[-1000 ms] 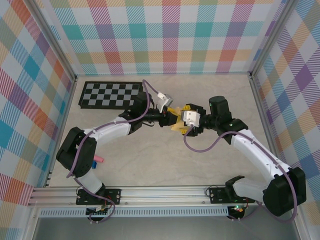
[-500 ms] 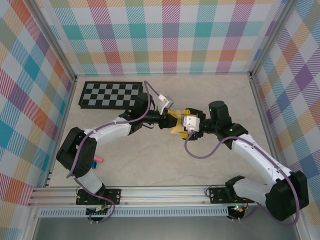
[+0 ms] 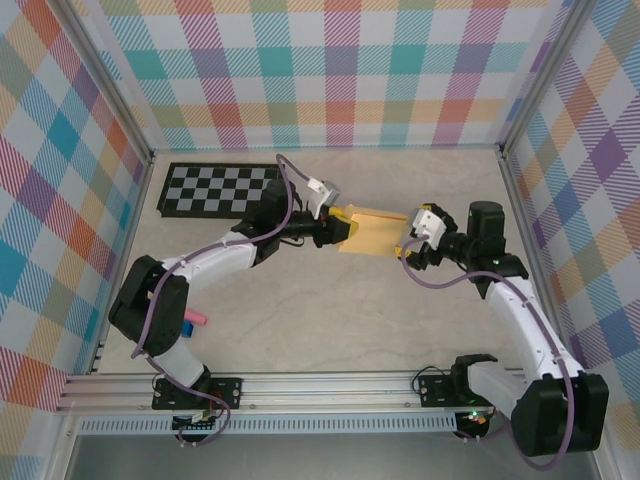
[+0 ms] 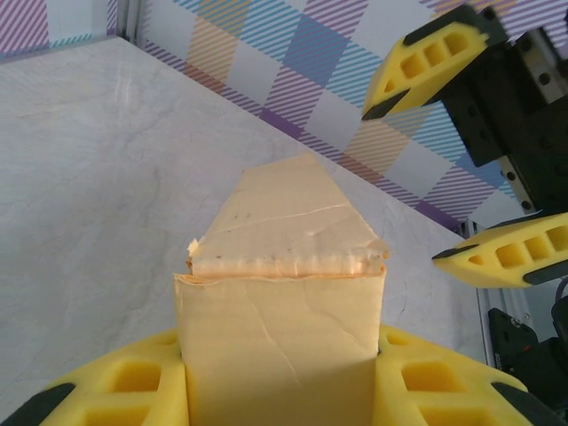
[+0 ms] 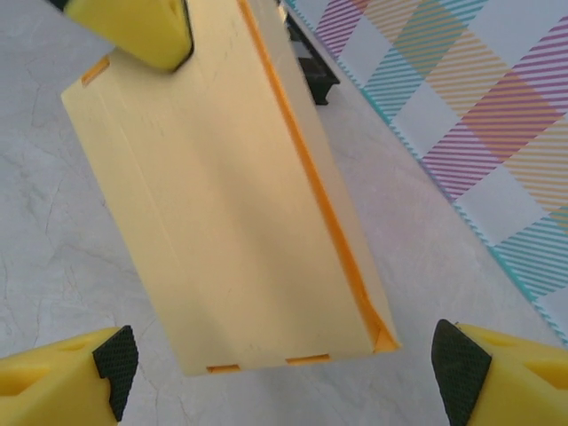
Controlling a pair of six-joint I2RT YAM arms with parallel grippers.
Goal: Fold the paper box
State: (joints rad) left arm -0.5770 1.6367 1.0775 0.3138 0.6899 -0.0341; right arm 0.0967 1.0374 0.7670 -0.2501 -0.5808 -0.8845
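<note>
Top external view: the left gripper (image 3: 333, 230) reaches over the rear middle of the marbled table (image 3: 330, 330), just right of the black-and-white checkerboard panel (image 3: 222, 188), and grips the left end of the paper box (image 3: 375, 232). The box is yellow-orange card folded into a flat rectangular form, with its long side running left to right between the two grippers. The right gripper (image 3: 407, 243) stands at the box's right end, facing the left one. A small pink piece (image 3: 199, 319) lies near the left arm's base, well apart from the box. Left wrist view: both yellow foam pads (image 4: 124, 395) press against the sides of the box, so these jaws are pinching it. The box's narrow side runs away from the camera, above a crumpled fold line. Beyond it, the right gripper's two fingers stand wide apart. Right wrist view: the broad face of the box runs away from the camera, with an orange edge along its right side and small slots at its near end. The right gripper's pads (image 5: 62, 382) sit to either side of that near end with a gap on each side, so these jaws are spread and clear of the card. The box is held clear of the table.
</note>
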